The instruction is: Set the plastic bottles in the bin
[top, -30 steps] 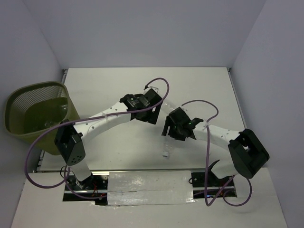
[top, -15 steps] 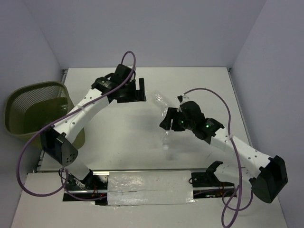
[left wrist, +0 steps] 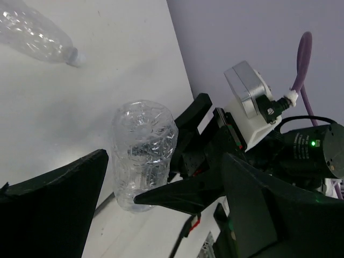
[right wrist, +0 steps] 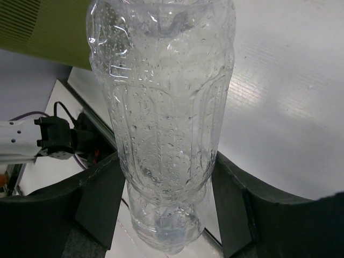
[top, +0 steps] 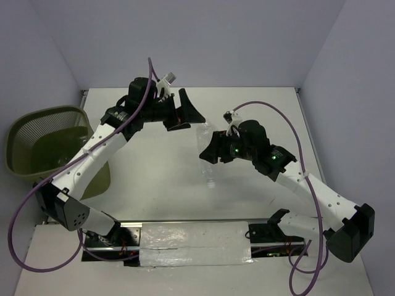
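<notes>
Green mesh bin [top: 31, 132] stood at the left, off the table's [top: 259, 108] left edge; whether any bottle lay inside could not be told. Right of it the left claw [top: 182, 115] hung spread wide and empty over the far side of the table. Further right, the right claw [top: 210, 154] clamped a ribbed bottle [right wrist: 161, 97] neck-down, well apart from the bin. A second bottle [left wrist: 33, 36] lay on the table in the left wrist view. By my judgement at least these two were left to bin

left pincer [top: 182, 117] — spread wide | right pincer [top: 208, 155] — clamped, arm outstretched
</notes>
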Action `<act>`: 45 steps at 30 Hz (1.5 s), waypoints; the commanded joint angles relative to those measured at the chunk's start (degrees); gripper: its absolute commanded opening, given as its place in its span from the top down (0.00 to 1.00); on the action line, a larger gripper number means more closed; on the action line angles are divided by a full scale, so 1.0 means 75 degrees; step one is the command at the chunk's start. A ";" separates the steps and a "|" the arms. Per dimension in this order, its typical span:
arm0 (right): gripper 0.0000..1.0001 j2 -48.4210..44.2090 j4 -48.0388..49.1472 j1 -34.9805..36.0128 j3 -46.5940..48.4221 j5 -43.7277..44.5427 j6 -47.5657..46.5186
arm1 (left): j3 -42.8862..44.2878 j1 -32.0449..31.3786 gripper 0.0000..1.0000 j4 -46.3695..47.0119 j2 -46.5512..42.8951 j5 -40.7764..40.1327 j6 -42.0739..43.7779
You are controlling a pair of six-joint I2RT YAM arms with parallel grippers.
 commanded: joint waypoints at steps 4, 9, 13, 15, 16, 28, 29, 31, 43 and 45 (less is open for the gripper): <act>0.32 -0.0082 0.0087 0.0075 0.0172 -0.0188 -0.0078 | -0.0150 -0.0185 0.01 0.0420 -0.0078 0.0781 -0.0114; 0.32 -0.0023 0.0086 0.0063 0.0195 -0.0247 -0.0054 | 0.0178 -0.0596 0.01 -0.0413 0.0309 0.0229 0.0414; 0.32 0.0047 0.0110 0.0075 0.0219 -0.0306 -0.0031 | 0.0073 -0.0830 0.01 -0.0401 0.0496 0.0079 0.0473; 0.32 0.0071 0.0122 0.0098 0.0254 -0.0341 -0.0019 | 0.0050 -0.0924 0.01 -0.0425 0.0637 0.0019 0.0497; 0.32 0.0106 0.0110 0.0110 0.0266 -0.0329 -0.0019 | -0.0032 -0.0948 0.01 -0.0379 0.0672 -0.0005 0.0474; 0.32 0.0118 0.0075 0.0134 0.0336 -0.0411 -0.0019 | -0.0185 -0.1030 0.05 -0.0355 0.0977 -0.0521 0.0555; 0.32 0.0118 0.0051 0.0145 0.0348 -0.0400 -0.0019 | -0.0197 -0.1030 0.08 -0.0343 0.0989 -0.0544 0.0544; 0.32 0.0118 0.0016 0.0157 0.0325 -0.0318 -0.0019 | -0.0278 -0.1042 0.18 -0.0238 0.0907 -0.0544 0.0509; 0.01 0.0199 -0.0942 0.0134 0.1152 -0.0117 -0.0077 | 0.0610 -0.1030 0.73 -0.1700 0.0672 -0.2249 0.1433; 0.00 0.0293 -0.2004 0.0145 0.1809 -0.0306 -0.0427 | 0.1207 -0.0995 0.80 -0.2413 0.0766 -0.2850 0.1831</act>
